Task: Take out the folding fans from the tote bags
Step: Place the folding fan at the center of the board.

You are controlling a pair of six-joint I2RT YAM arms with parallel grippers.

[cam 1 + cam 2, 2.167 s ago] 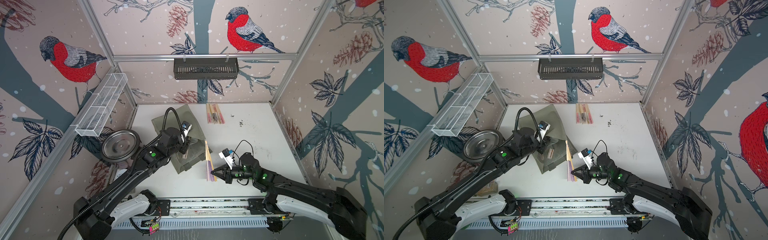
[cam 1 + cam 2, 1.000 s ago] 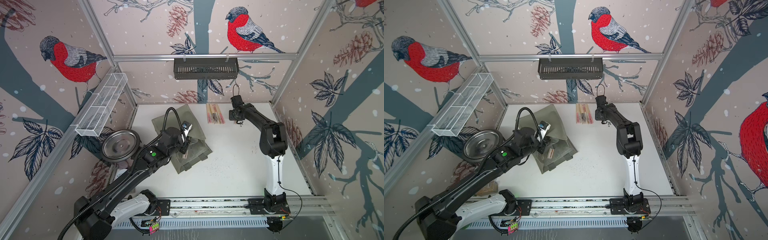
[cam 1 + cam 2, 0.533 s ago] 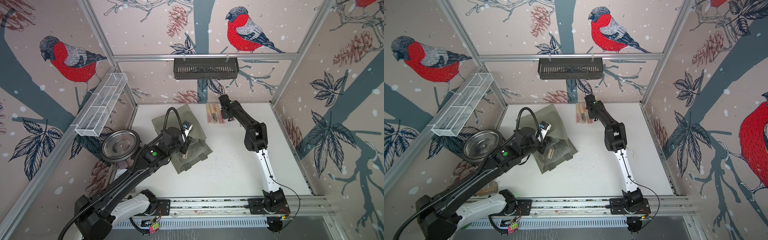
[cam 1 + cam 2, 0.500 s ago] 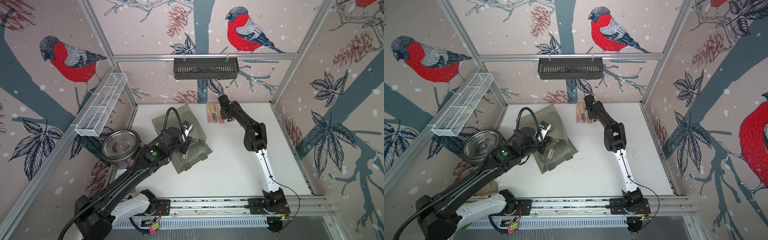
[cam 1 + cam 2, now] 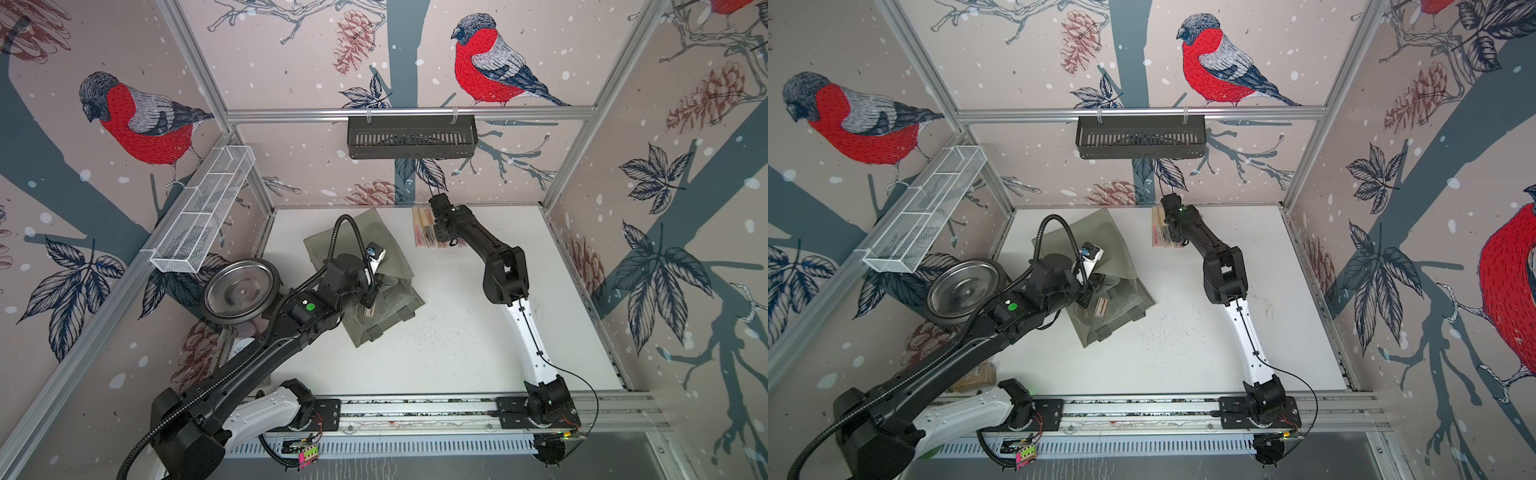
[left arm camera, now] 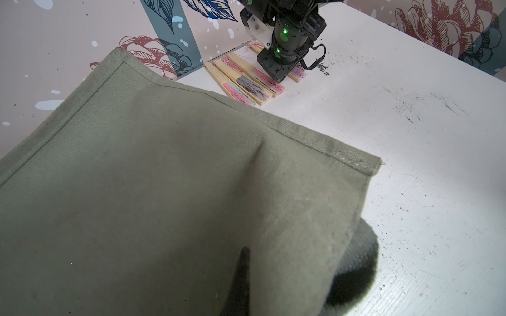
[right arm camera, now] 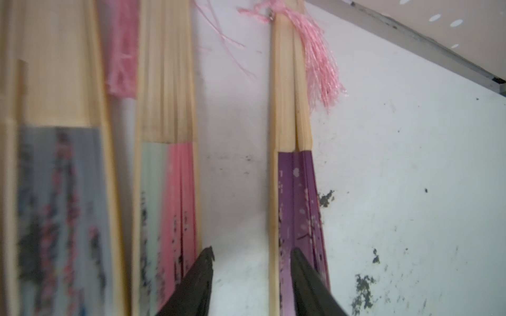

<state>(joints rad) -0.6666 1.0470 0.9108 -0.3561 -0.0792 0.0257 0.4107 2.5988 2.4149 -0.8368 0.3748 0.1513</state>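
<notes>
Jaws of the right gripper (image 7: 253, 273) stand apart, low over the far edge of the white table (image 5: 457, 340). One finger overlaps the purple fan (image 7: 298, 205), which lies flat with its pink tassel (image 7: 320, 63), just apart from the pink fan (image 7: 175, 197). The row of folding fans (image 5: 424, 232) lies near the back wall. The left gripper (image 5: 371, 296) is closed on the fabric of the olive tote bag (image 6: 164, 191). A fan end (image 5: 1100, 307) shows in the bag's mouth.
</notes>
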